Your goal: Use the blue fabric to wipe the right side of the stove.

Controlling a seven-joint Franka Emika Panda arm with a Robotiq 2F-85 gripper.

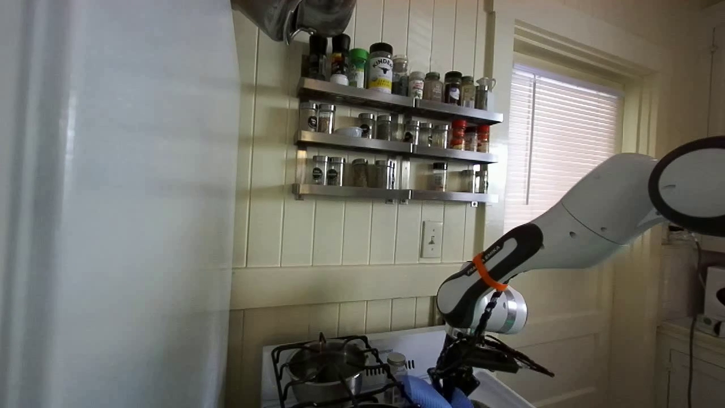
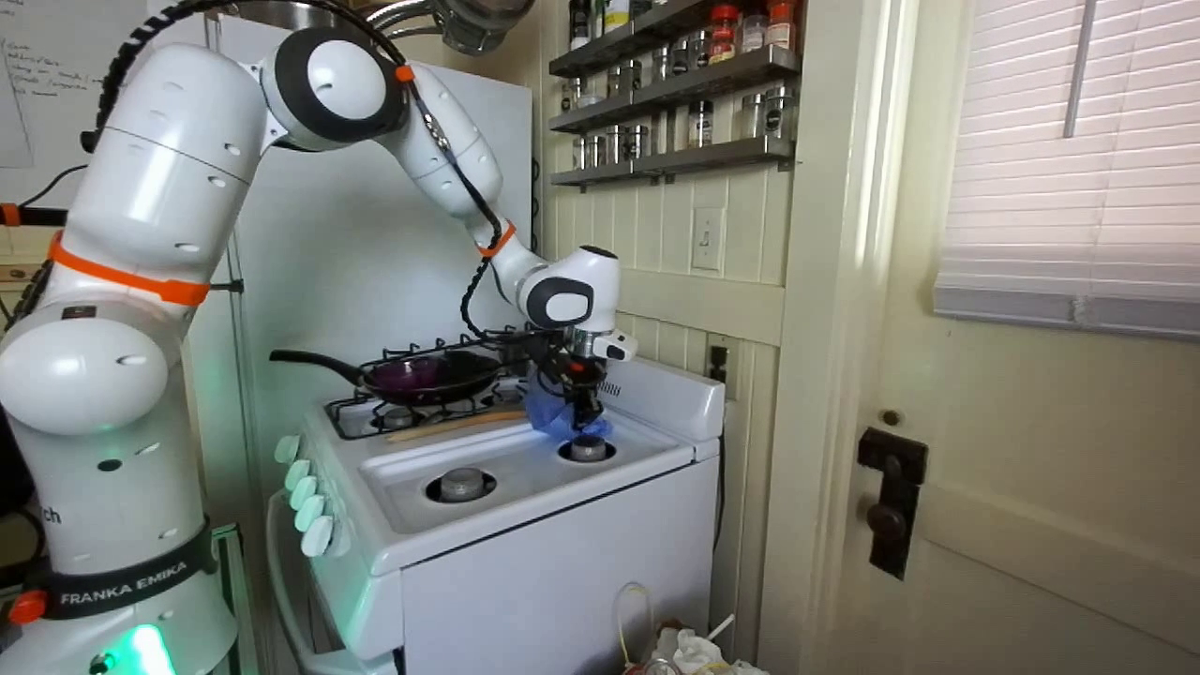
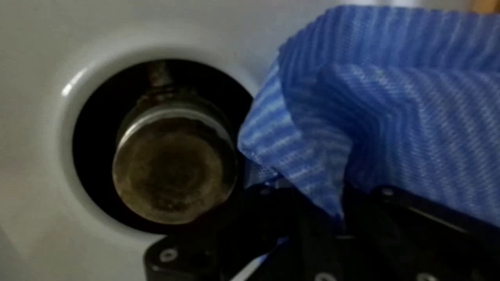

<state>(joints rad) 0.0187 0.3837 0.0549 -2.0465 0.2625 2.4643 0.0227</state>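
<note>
The blue fabric (image 3: 406,105), striped and creased, bunches up in the wrist view and narrows to a pinched fold between the fingers of my gripper (image 3: 328,207). My jaws are shut on that fold. Beside the cloth, a round burner (image 3: 174,168) sits in its dark well, and a corner of the fabric reaches the well's edge. In an exterior view, the white stove (image 2: 553,553) has its right half without grates. The gripper (image 2: 583,417) points down there by the rear burner, with the blue fabric (image 2: 551,408) resting around it towards the stove's middle.
A black frying pan (image 2: 441,377) stands on the left grates, its handle jutting forward. A wooden stick (image 2: 455,427) lies along the middle. Farther back are a pot (image 1: 325,388) and a glass jar (image 1: 396,365). The raised back edge (image 2: 670,398) rises behind the gripper.
</note>
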